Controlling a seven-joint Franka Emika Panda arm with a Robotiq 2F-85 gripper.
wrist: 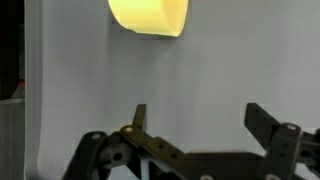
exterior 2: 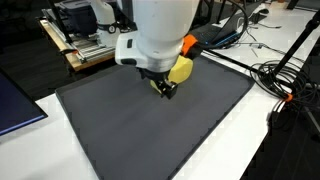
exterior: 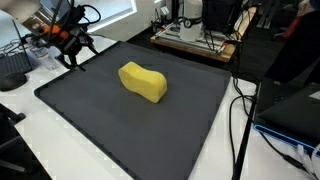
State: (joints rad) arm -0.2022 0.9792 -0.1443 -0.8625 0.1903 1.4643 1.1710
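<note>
Pincer (exterior: 74, 60) is apart and holding nothing: the wrist view shows both fingers (wrist: 262, 121) spread, with bare mat between them. It hangs well above the dark mat (exterior: 120, 130), and the tips don't touch the surface. The yellow sponge (exterior: 143, 82) lies flat near the middle of the mat, well apart from the pincer in that exterior view. In the wrist view the sponge (wrist: 148, 15) sits at the top edge, ahead of the fingers and not between them. In an exterior view the white arm blocks the upper middle of the scene, and the sponge (exterior 2: 181, 70) peeks out just behind the pincer (exterior 2: 165, 90). The mat rests on a white worktop (exterior: 50, 140). Black cables (exterior: 240, 110) run along the mat's far side.
</note>
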